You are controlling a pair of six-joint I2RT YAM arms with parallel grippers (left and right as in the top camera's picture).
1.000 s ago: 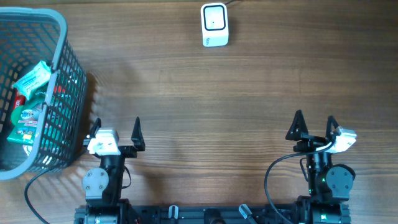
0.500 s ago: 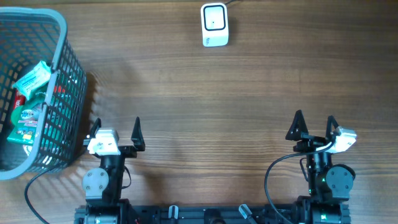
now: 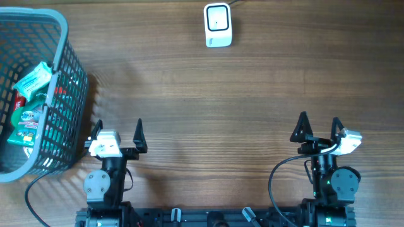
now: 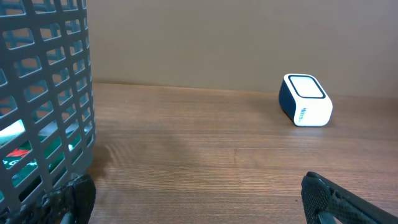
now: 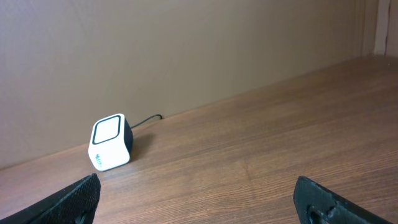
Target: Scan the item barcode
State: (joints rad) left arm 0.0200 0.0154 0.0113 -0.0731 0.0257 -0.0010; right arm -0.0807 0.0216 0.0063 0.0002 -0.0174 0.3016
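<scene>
your wooden table point(image 3: 221, 94) fills the view. at its left edge stands a grey-blue mesh basket point(image 3: 38, 14), its near corner just beside the left arm. both arms sit at the near edge, well apart from each other. the left gripper point(image 3: 118, 129) has its jaws spread wide with nothing between them; the right gripper point(image 3: 319, 123) stands the same way, wide apart and empty. the white scanner point(image 3: 218, 24) sits at the far edge near the middle, with a thin dark cable point(image 5: 146, 119) behind it. the items to scan lie inside the basket: a dark green-and-white pack point(image 3: 25, 120) on the near side, a pale green packet point(image 3: 33, 81) further back, and something red between them, unreadable through the mesh.
</scene>
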